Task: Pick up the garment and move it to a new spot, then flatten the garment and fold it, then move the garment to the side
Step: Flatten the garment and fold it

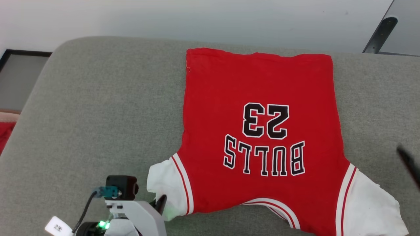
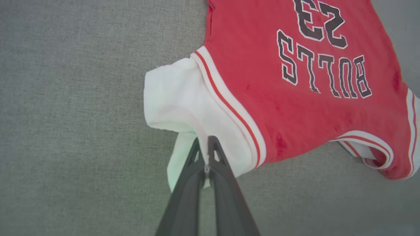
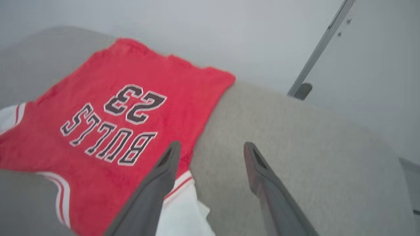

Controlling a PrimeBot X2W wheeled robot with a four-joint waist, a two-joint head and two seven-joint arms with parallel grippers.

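Here left gripper (image 2: 206,144) pinches the garment (image 1: 259,98) — right gripper (image 3: 211,146) gapes.

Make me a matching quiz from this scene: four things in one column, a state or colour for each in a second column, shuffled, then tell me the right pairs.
Column one:
1. left hand
2. right hand
3. shirt
4. cushion

Column two:
A. grey
B. open, holding nothing
C. shut on a white sleeve
D. red, lying spread out with its lettering facing up

Right pairs: 1-C, 2-B, 3-D, 4-A.
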